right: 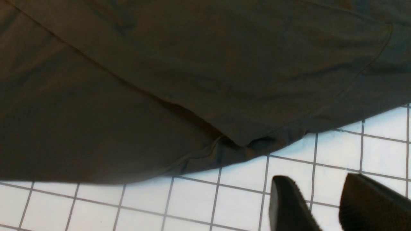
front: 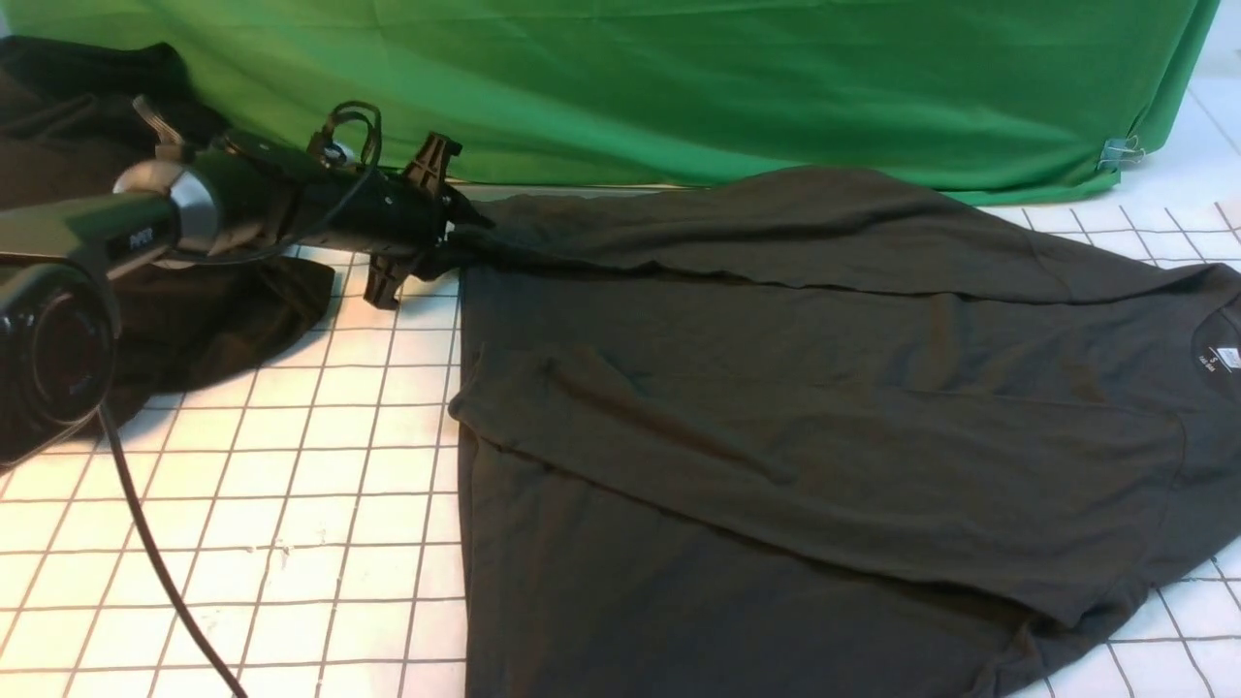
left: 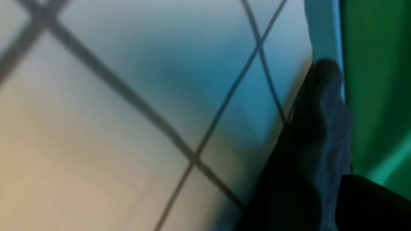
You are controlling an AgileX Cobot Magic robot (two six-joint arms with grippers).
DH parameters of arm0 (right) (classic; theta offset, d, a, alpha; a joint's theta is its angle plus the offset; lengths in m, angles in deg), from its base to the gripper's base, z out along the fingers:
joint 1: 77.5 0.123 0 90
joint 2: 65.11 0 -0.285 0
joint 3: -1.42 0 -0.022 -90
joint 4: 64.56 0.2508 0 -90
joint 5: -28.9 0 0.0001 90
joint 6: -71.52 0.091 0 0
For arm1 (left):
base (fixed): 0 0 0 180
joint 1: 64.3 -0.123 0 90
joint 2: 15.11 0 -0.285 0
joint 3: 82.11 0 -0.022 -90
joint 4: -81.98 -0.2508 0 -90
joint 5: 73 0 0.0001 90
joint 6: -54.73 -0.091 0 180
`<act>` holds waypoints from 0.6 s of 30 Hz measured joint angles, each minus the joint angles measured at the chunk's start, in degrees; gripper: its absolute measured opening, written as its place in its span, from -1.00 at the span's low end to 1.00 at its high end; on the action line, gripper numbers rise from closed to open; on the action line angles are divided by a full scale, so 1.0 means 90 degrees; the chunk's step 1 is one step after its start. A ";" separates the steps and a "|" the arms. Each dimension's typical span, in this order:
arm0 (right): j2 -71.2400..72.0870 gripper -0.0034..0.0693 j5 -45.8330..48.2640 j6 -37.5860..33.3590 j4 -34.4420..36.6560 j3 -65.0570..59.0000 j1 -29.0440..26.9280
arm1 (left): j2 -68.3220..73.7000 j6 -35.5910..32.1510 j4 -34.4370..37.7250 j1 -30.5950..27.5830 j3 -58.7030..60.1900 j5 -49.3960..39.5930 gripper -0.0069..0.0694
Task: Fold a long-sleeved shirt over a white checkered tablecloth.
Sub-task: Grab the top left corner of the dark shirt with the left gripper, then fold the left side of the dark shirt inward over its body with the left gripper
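Observation:
The long-sleeved shirt (front: 824,417) is dark charcoal and lies spread on the white checkered tablecloth (front: 291,504), a sleeve folded across its body and the white neck label (front: 1227,357) at the right. My left gripper (front: 451,237) is at the shirt's far left corner, closing on a bunch of its cloth. In the left wrist view that cloth (left: 314,134) runs back between the jaws of my left gripper (left: 327,205) just above the tablecloth (left: 128,128). My right gripper (right: 316,192) is open and empty over the tablecloth (right: 128,205), near the shirt's edge (right: 192,80). The front view does not show the right arm.
A bright green cloth (front: 679,87) hangs along the back, held by a clip (front: 1122,150) at its right end. A blacker heap of cloth (front: 194,310) lies at the far left under my left arm. The arm's cable (front: 155,562) trails over the tablecloth.

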 joint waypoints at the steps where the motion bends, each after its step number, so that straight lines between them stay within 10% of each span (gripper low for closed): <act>1: 0.0000 -0.24 0.0000 0.0000 0.0000 0.0000 0.0000 | 0.0009 0.0000 0.0009 0.0000 -0.0007 0.0084 -0.20; 10: 0.0000 -0.24 -0.0147 0.0000 0.0000 0.0000 0.0000 | 0.0023 -0.0504 0.0333 -0.0006 -0.0012 -0.0114 -0.76; 18: 0.0000 -0.25 -0.0121 0.0006 0.0000 0.0000 0.0000 | -0.1256 -0.1785 0.0707 -0.0150 -0.0006 -0.1336 -0.79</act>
